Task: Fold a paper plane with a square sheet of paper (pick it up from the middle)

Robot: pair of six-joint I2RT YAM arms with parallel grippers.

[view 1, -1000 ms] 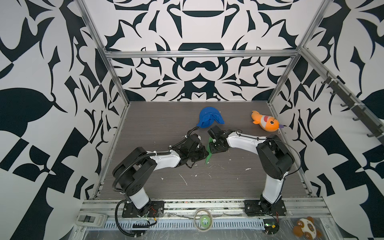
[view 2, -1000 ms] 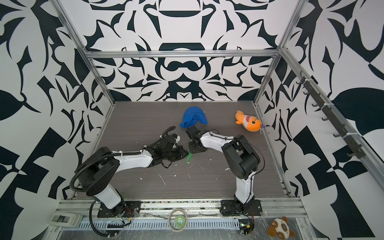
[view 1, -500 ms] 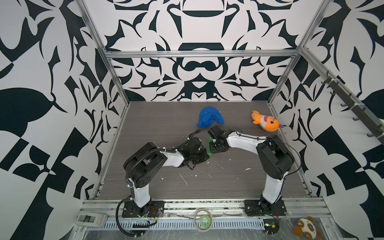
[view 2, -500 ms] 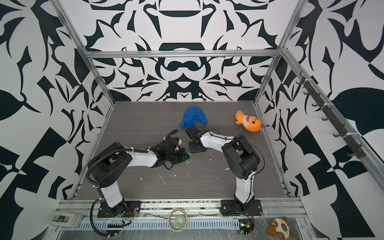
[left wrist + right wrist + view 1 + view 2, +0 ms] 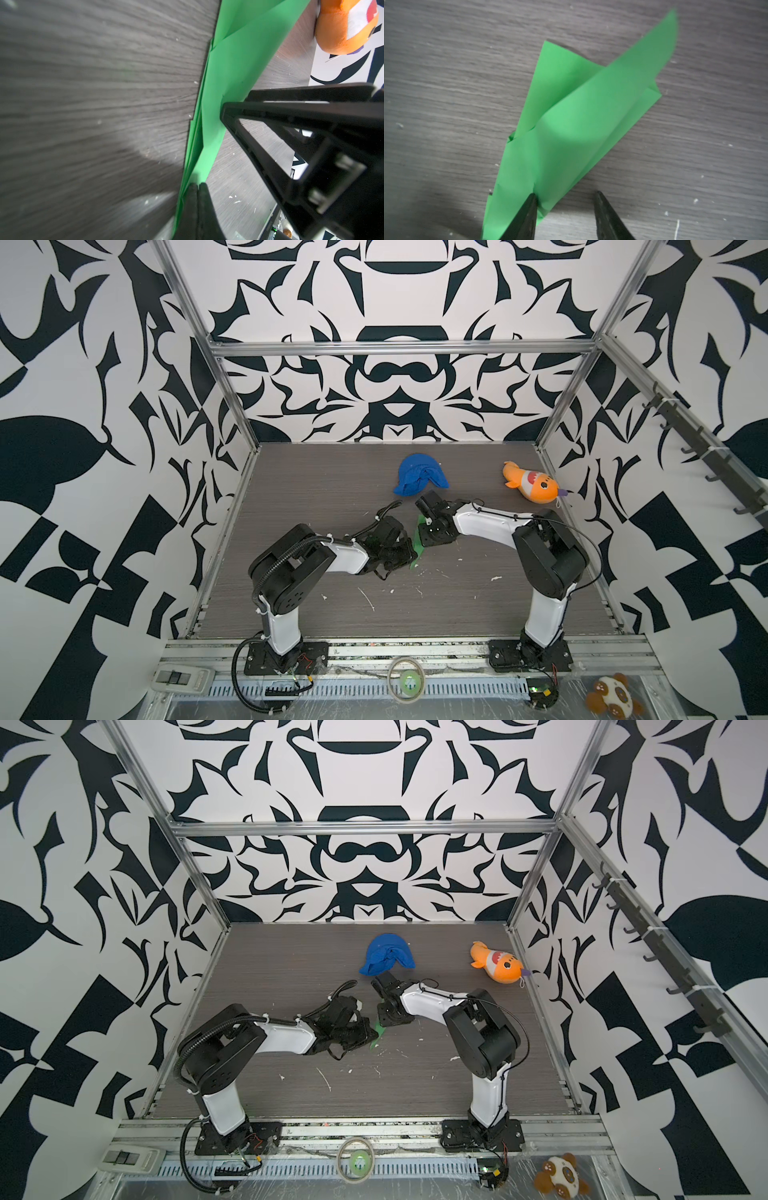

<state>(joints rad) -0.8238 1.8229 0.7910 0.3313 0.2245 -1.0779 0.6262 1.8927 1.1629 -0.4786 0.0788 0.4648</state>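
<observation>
Half-folded paper plane (image 5: 571,124) at mid-table (image 5: 332,489), between both arms, apart from the blue cloth (image 5: 419,475) and the orange plush fish (image 5: 532,487). 1 long flap raised and curling, loose, in the right wrist view.

Clenched tight on its narrow end with the left gripper (image 5: 197,187), no gap between those fingers. Spread apart and grasping nothing at the right gripper (image 5: 564,197): 1 finger (image 5: 529,207) down on the paper's edge, the other on bare wood just beside it.

Risks from here, offered as judgement:

- Tears at the small crumpled notch on 1 edge if dragged against the left pinch while pressed down on the right.
- Slides instead of creasing if pressed with only 1 finger and no hold on the raised flap.
- Creases off-line if flattened now, with 2 layers overlapping unevenly.
- Slips free of the left pinch if twisted, given so little paper inside it.
- Buckles along the centre ridge if pushed toward the left arm rather than drawn taut.
</observation>
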